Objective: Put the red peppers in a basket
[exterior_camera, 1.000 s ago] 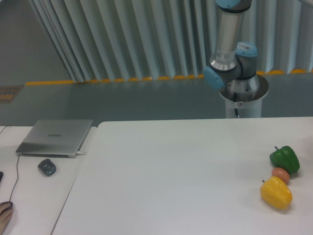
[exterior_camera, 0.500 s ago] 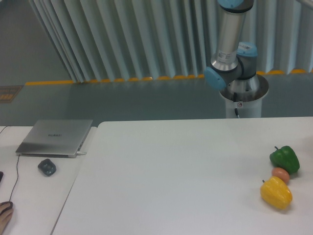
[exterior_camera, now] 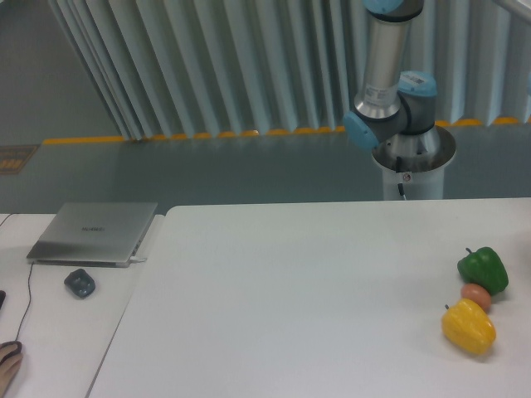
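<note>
Even, cool overhead light, soft faint shadows under the yellow pepper (exterior_camera: 469,327), mild overall softness, no glare

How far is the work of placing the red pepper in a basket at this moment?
Done: nothing can be confirmed. No red pepper and no basket appear in this view. In hand: only the arm's base and lower joints show behind the table; the gripper is out of frame, so what it holds is unknown. Left: cannot be judged from here. On the table lie a green pepper, a small orange-brown ball and a yellow pepper.

Green pepper (exterior_camera: 483,269), orange ball (exterior_camera: 475,294), yellow pepper (exterior_camera: 468,326) touching; laptop (exterior_camera: 93,232) left.
</note>
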{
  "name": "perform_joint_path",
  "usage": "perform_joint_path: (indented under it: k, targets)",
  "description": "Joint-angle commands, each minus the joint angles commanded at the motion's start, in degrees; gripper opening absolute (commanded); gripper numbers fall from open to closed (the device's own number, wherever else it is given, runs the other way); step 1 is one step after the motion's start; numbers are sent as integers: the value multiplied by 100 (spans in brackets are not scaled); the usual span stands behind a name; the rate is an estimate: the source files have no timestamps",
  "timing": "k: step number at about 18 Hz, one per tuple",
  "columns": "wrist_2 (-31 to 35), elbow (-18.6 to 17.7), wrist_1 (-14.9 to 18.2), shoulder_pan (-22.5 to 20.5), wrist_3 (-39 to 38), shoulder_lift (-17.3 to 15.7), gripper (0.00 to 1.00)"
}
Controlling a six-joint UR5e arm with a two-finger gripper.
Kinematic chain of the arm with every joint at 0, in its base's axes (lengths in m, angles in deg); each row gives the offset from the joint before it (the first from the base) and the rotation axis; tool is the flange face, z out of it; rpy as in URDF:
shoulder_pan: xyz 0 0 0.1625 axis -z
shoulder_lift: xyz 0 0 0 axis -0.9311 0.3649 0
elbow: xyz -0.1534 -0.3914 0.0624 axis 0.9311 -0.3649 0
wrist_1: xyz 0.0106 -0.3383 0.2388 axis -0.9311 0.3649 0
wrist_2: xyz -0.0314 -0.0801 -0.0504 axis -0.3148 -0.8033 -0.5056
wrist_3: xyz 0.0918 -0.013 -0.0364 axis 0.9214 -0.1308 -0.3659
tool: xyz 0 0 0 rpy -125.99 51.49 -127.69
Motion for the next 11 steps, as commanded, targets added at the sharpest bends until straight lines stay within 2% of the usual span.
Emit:
perform_joint_path:
  k: [6,8,11]
  targets:
    - [-106,9,70,816,0,-238,100]
    - [-97,18,272,941,0,-360,100]
    - [-62,18,290,1090,-26,-352,100]
